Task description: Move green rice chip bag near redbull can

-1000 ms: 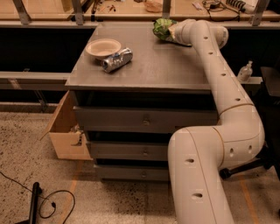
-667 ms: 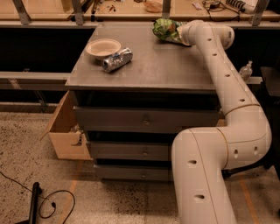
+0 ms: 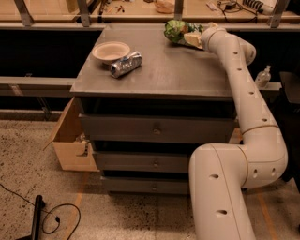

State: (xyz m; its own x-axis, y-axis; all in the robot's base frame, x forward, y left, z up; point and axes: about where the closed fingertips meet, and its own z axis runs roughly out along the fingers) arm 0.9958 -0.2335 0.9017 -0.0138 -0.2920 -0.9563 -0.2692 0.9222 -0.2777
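The green rice chip bag (image 3: 176,30) lies at the far right of the grey cabinet top (image 3: 178,70). My gripper (image 3: 192,39) is at the bag's right side and touches it, reaching in from the right on the long cream arm (image 3: 239,79). The redbull can (image 3: 125,64) lies on its side at the left of the top, right next to a cream-white bowl (image 3: 111,50). The bag is well apart from the can, about a third of the top's width away.
The cabinet has drawers (image 3: 154,129) below its top. An open cardboard box (image 3: 70,140) stands on the floor at its left. A wooden bench with tools (image 3: 140,7) runs behind. A black cable (image 3: 51,218) lies on the floor.
The arm's wrist has swung a little to the right and the gripper has opened and drawn back a little. The bag has not moved. The can and the bowl have not moved.
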